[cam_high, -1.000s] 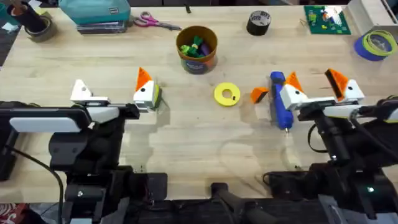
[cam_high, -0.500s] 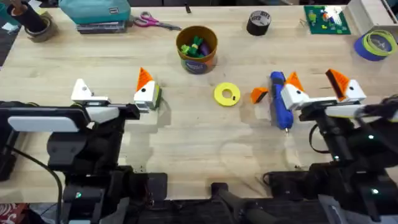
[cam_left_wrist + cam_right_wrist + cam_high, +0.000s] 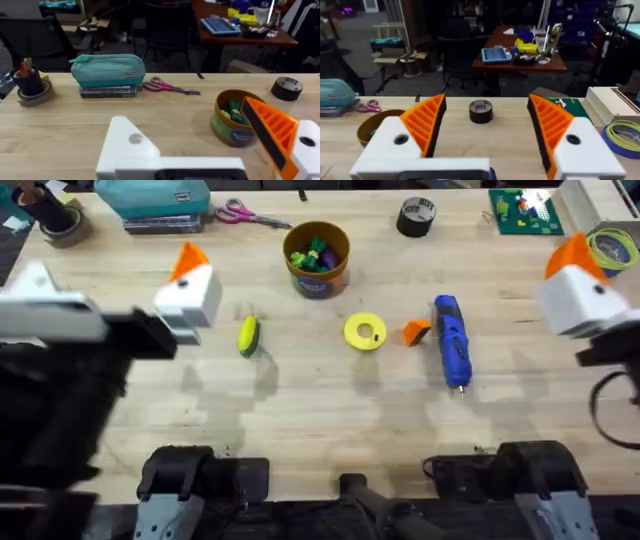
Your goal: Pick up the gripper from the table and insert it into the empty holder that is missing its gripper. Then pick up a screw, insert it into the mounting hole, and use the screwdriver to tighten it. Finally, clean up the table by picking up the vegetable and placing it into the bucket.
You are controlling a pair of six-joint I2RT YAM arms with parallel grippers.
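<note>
Both arms raised above the desk (image 3: 300, 410), jaws spread and empty.

The left gripper (image 3: 210, 145) has one bare white holder (image 3: 125, 147); the right gripper (image 3: 485, 132) carries both orange pads. On the desk, the loose orange gripper (image 3: 416, 332) lies just beside the blue screwdriver (image 3: 452, 352); the yellow-green vegetable (image 3: 248, 337) lies well apart from the bucket (image 3: 317, 258).
</note>
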